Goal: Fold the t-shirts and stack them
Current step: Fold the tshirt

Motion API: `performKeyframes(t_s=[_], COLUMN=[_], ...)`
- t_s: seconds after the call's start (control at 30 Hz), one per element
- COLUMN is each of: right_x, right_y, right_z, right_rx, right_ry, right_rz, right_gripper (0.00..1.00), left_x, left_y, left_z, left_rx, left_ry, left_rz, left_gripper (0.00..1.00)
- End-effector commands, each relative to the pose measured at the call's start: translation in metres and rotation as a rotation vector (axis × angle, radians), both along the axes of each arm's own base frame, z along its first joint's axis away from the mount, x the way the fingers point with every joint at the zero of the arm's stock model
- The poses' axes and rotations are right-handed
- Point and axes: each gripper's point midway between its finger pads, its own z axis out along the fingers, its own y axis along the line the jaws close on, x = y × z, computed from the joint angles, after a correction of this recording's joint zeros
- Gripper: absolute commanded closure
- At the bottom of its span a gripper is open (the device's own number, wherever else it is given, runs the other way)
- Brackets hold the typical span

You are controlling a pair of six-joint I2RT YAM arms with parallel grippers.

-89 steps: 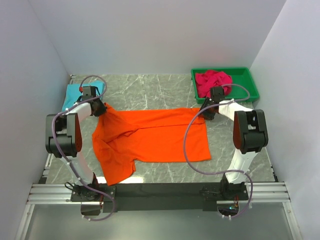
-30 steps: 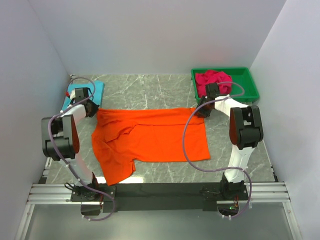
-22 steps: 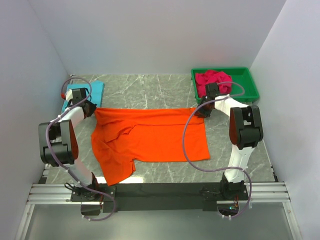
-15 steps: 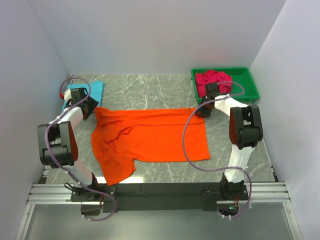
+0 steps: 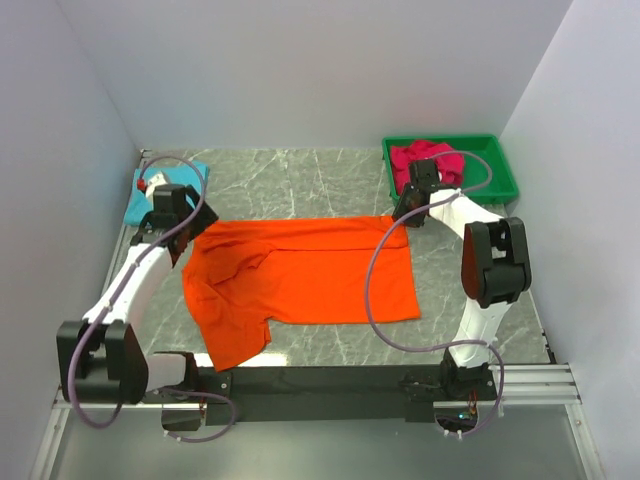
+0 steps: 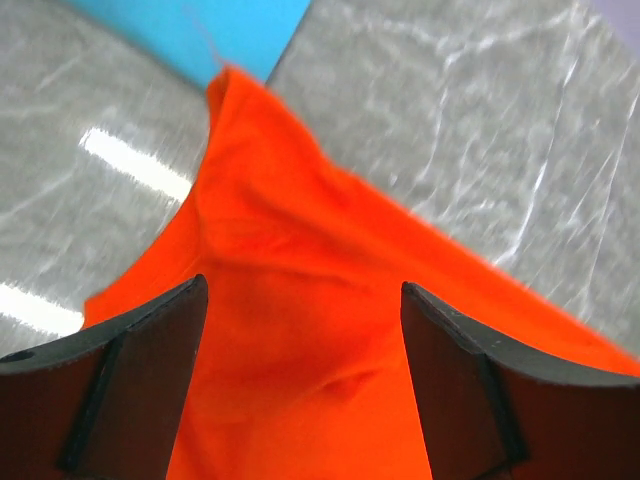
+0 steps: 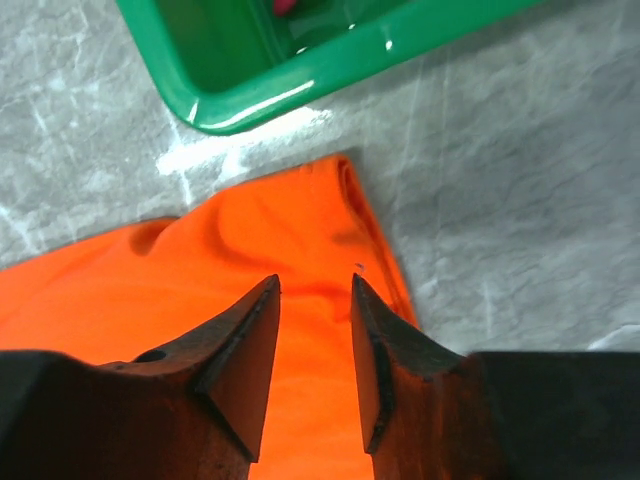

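Note:
The orange t-shirt (image 5: 300, 275) lies spread on the marble table, one sleeve reaching toward the near edge. My left gripper (image 5: 178, 222) hovers over its far left corner (image 6: 260, 150), jaws wide open (image 6: 305, 300) and nothing between them. The folded turquoise t-shirt (image 5: 150, 185) lies just beyond that corner, also seen in the left wrist view (image 6: 230, 30). My right gripper (image 5: 408, 205) hangs above the shirt's far right corner (image 7: 330, 200), its fingers a small gap apart (image 7: 315, 290) with cloth lying flat below. The crimson t-shirt (image 5: 425, 160) sits crumpled in the bin.
The green plastic bin (image 5: 495, 165) stands at the far right corner, its near rim (image 7: 300, 80) just beyond my right gripper. White walls close in the table on three sides. Purple cables loop off both arms.
My left gripper has opened and let go of the orange shirt's far left corner, and the left arm has risen well above the table. My right gripper has risen slightly off the far right corner.

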Motion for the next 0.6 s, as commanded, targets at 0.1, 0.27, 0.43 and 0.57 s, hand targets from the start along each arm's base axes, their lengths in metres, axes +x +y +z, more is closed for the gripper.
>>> performKeyframes(t_s=[0.1,0.27,0.43,0.57], right_x=[0.030,0.040,0.040,0.038], right_y=[-0.013,-0.011,-0.013,-0.015], right_z=[0.014,0.002,-0.013,-0.020], right_rx=[-0.073,-0.050,-0.052,-0.057], right_ry=[-0.071,-0.049,0.008,0.032], right_rz=[-0.013,-0.005,-0.010,-0.010], right_gripper=[0.55,0.54,0.54,0.64], left_x=[-0.035,-0.045,-0.048,-0.049], left_y=[-0.005,-0.005,-0.003,-0.001], left_z=[-0.004,-0.009,-0.010,-0.016], left_rx=[0.056,0.077,0.091,0.093], left_ry=[-0.012,-0.012,-0.027,-0.020], left_rz=[-0.111,-0.134,-0.130,-0.122], left_gripper=[0.17,0.17,0.17,0.17])
